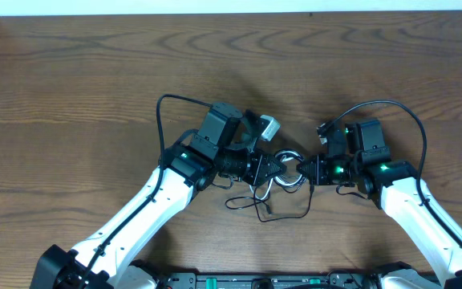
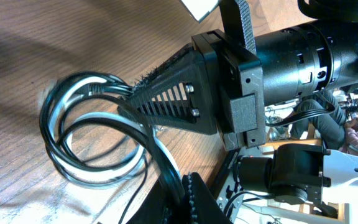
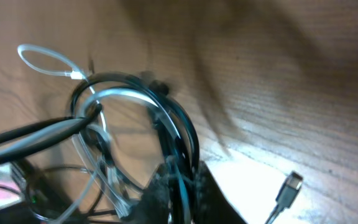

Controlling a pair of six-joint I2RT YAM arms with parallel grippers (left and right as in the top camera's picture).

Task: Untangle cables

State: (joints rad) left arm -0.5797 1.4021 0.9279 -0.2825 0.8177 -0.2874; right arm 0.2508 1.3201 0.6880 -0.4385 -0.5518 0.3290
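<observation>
The cables (image 1: 289, 178) form a small coil of black and white cords at the table's middle, with thin black strands (image 1: 265, 207) trailing toward the front. My left gripper (image 1: 277, 167) meets the coil from the left and my right gripper (image 1: 301, 170) from the right. In the left wrist view the left gripper (image 2: 183, 186) is shut on black and white cords, and the coil (image 2: 73, 134) lies beyond it, also pinched by the right gripper's triangular finger (image 2: 173, 102). In the right wrist view the right gripper (image 3: 182, 190) is shut on the dark cords (image 3: 179, 134). A white loop (image 3: 42, 59) sticks out.
A loose plug end (image 3: 289, 186) lies on the wood just right of the right fingers. The wooden table (image 1: 70, 88) ends at a white edge (image 1: 215, 6) at the back. Both arms' thick black cables (image 1: 163, 120) arch over the wrists.
</observation>
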